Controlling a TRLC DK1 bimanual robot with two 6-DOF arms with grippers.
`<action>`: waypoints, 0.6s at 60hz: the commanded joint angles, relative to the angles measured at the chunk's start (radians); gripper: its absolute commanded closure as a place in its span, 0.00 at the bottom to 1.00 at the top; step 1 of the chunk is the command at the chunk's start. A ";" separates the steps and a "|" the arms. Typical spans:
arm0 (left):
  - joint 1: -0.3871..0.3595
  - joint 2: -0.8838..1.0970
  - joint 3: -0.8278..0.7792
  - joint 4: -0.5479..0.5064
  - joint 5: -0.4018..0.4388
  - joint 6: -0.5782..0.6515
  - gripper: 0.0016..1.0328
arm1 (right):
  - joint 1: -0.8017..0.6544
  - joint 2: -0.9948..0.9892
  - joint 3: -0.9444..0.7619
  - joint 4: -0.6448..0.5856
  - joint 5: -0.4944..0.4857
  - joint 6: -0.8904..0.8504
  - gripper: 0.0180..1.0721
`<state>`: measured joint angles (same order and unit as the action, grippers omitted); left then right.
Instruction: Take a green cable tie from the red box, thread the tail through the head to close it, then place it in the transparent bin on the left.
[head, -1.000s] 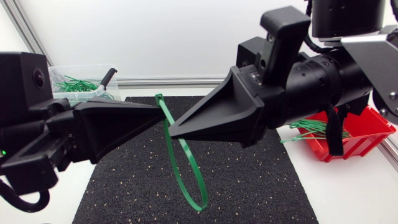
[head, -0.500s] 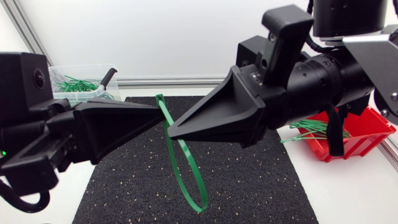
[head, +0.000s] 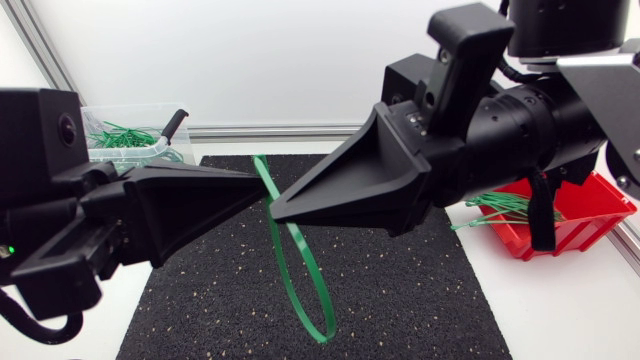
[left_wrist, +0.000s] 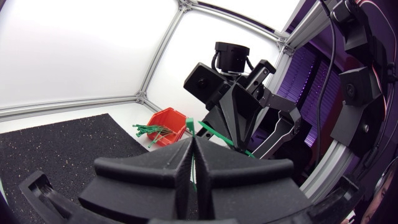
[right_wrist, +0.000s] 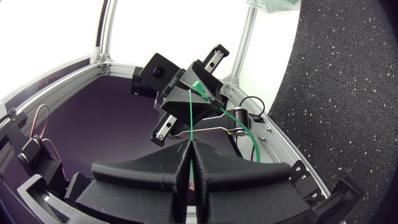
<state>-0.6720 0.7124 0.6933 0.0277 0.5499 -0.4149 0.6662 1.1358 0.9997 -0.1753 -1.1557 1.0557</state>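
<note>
Green tie (head: 322, 335) looped at frame centre, pinched by left gripper (head: 262, 191) and right gripper (head: 274, 208), both closed; hardly moved this past second, threading seemingly unfinished.

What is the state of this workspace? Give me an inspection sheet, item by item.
Surface: black speckled mat on a white table.
Job's things: green cable tie held as a loop above the mat; red box at the right, spare ties spilling over its rim; transparent bin at the far left, ties inside.
Clutter: black rod-like thing at the bin, cannot tell what.
Hands: left hand and right hand both shut on the cable tie, tips nearly meeting.
Cables: black cable hanging from the right arm.
Surroundings: white walls in a metal frame, window with blinds beyond.
</note>
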 joint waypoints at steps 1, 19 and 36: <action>-0.009 -0.001 -0.017 0.015 -0.004 0.016 0.97 | -0.002 -0.001 -0.024 0.014 -0.002 0.035 0.95; -0.009 -0.014 -0.015 0.012 -0.008 0.016 0.97 | -0.007 0.013 -0.035 0.016 -0.001 0.033 0.95; -0.009 -0.014 -0.017 0.009 -0.008 0.018 0.97 | -0.019 0.013 -0.035 0.022 0.001 0.035 0.95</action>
<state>-0.6720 0.7113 0.6933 0.0277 0.5438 -0.4145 0.6586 1.1393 0.9928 -0.1738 -1.1557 1.0557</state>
